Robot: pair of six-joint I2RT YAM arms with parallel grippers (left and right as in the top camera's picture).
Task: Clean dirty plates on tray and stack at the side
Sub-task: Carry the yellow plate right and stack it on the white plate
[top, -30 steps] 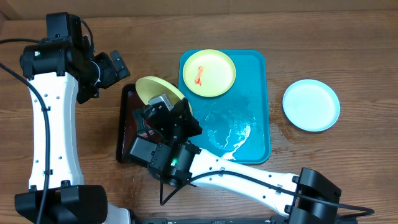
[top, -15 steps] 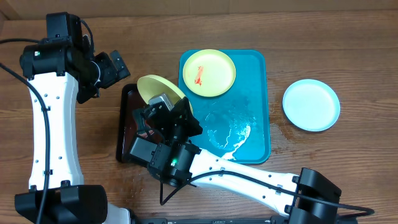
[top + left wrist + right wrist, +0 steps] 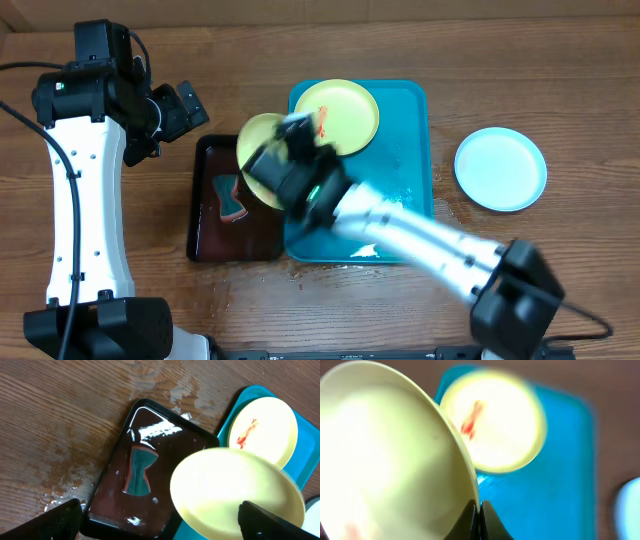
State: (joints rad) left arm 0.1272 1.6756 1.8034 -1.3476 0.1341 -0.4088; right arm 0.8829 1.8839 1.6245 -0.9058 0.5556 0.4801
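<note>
While the right gripper [image 3: 479, 516] is pinching the rim of a yellow-green plate [image 3: 235, 491] between fingers pressed together on it, it is holding that plate tilted in the air. The plate is hanging over the line where the black tray [image 3: 200, 235] is sitting just beside the blue tray [image 3: 415, 120]. From above the arm is showing only as a blur, so I am going by the right wrist view, where the two fingertips are meeting on the rim. The plate's face is looking pale and clean in the left wrist view, though I cannot rule out a faint mark near one edge. The left gripper [image 3: 186, 107] is hanging near the far left corner of the black tray, fingers spread wide with nothing between them. A sponge [image 3: 137, 471] is lying in the wet black tray. On the blue tray, at the end farther from the robot, a smeared plate [image 3: 338, 118] is lying flat and showing a red-orange streak, and water is pooling on the tray floor nearer the robot. A light-blue plate [image 3: 500, 168] is lying on the surface [image 3: 520, 60] to the right, well apart from the blue tray and looking clean. I am judging that one plate is done and set aside, the held one is wiped or nearly so and waiting to be stacked, and the smeared plate is waiting untouched, so the job is sitting at roughly halfway.
</note>
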